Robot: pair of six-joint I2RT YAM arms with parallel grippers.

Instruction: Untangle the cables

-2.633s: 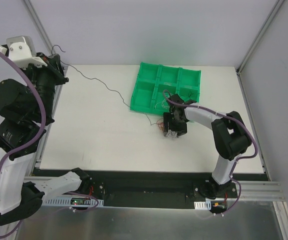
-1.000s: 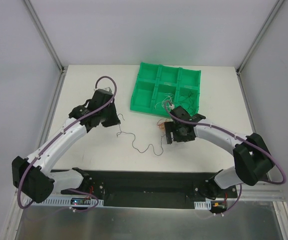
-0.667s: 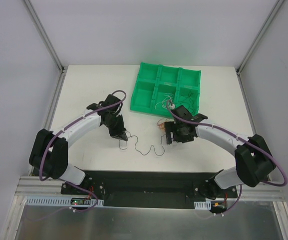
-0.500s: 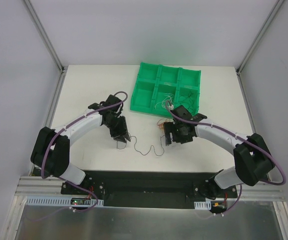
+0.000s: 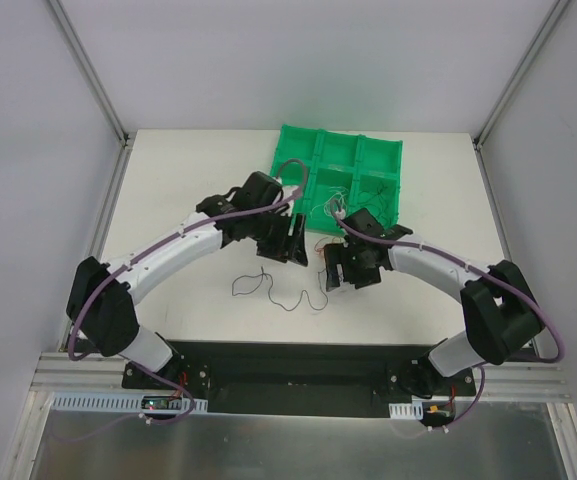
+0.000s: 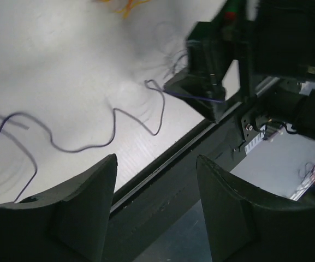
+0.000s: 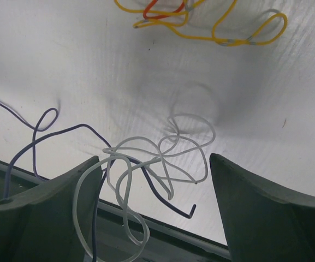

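Note:
A tangle of cables lies by the green tray's (image 5: 290, 165) near edge. In the right wrist view, white wire loops (image 7: 162, 158) and a dark wire (image 7: 146, 174) hang between the fingers of my right gripper (image 7: 154, 207), which is open and pinches nothing. Orange (image 7: 201, 30) and red (image 7: 158, 14) wires lie on the table beyond. A long black wire (image 5: 280, 291) lies curled and free on the table; it also shows in the left wrist view as the black wire (image 6: 81, 147). My left gripper (image 5: 294, 243) hovers just left of my right gripper (image 5: 340, 272). The left gripper (image 6: 154, 210) is open and empty.
More thin wires lie in the tray's middle compartments (image 5: 353, 195). The table's near edge and a black rail (image 5: 288, 360) run just below the black wire. The right gripper's body (image 6: 212, 82) fills the upper right of the left wrist view.
My left gripper has opened and let go of the black wire, then swung right towards the tray and the right gripper. The wire has settled into a curl. The right arm has barely moved.

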